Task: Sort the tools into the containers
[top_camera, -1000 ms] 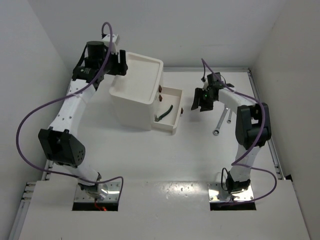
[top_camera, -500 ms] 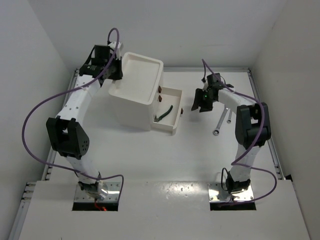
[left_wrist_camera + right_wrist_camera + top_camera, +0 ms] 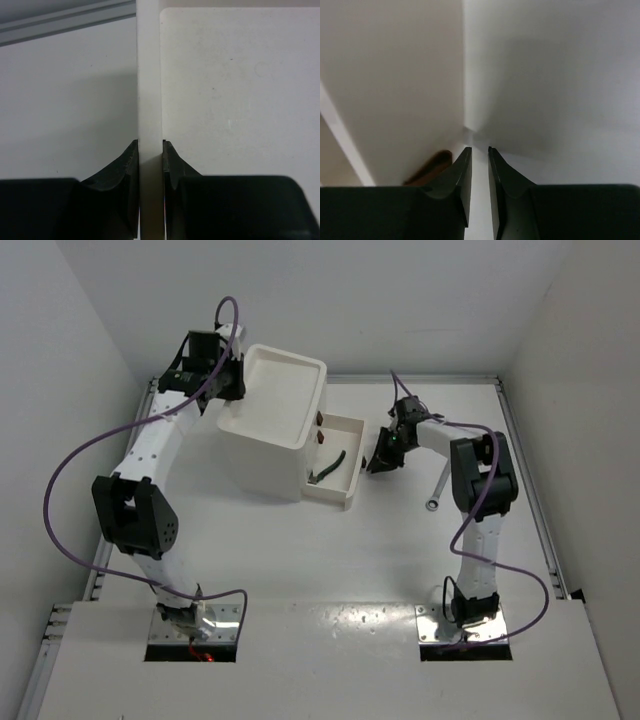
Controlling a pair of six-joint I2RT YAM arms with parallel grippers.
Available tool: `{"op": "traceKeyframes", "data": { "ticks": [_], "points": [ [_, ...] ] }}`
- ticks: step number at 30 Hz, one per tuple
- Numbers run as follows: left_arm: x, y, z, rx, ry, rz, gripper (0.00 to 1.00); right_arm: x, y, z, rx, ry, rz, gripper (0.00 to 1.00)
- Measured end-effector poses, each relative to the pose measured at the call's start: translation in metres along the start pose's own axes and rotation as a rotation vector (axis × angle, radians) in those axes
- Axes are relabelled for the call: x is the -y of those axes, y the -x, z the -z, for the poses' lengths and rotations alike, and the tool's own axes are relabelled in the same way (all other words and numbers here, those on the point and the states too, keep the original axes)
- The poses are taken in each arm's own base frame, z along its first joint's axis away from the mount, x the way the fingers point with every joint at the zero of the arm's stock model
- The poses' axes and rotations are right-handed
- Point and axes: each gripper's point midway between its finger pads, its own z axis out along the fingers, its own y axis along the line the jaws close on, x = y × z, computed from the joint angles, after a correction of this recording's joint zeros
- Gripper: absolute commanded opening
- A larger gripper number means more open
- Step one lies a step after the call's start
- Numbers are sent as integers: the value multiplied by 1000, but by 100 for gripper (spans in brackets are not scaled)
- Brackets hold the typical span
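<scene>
The white drawer unit [image 3: 262,455] stands at the back left. Its bottom drawer [image 3: 350,492] is pulled out, with dark green-handled pliers [image 3: 328,468] lying in it. My left gripper [image 3: 232,382] is shut on the left rim [image 3: 149,75] of the unit's top tray [image 3: 288,356]; the rim runs straight between the fingers [image 3: 131,157]. My right gripper [image 3: 378,460] is at the open drawer's front, beside its brown handle [image 3: 430,167]. Its jaws stand a narrow gap apart [image 3: 479,148]; whether they pinch the front's edge is unclear. One silver wrench [image 3: 439,487] lies on the table right of the drawer.
Two small red-brown handles [image 3: 321,430] mark the closed upper drawers. White walls close in the table at the back and on both sides. The right arm's forearm [image 3: 478,475] hangs over the table right of the wrench.
My left gripper has swung onto the tray's rim and shut on it. My right gripper has moved left up to the open drawer's front, and its jaws have narrowed.
</scene>
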Motion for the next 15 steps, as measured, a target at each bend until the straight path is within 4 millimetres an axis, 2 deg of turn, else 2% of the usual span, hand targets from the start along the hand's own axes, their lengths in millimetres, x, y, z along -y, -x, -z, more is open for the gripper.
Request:
{"op": "traceKeyframes", "data": {
  "ticks": [9, 15],
  "points": [
    [2, 0, 0, 20, -9, -1, 0, -41, -5, -17, -39, 126, -47, 25],
    [3, -1, 0, 33, -12, -1, 0, -74, 4, -22, -33, 191, -24, 25]
  ]
}}
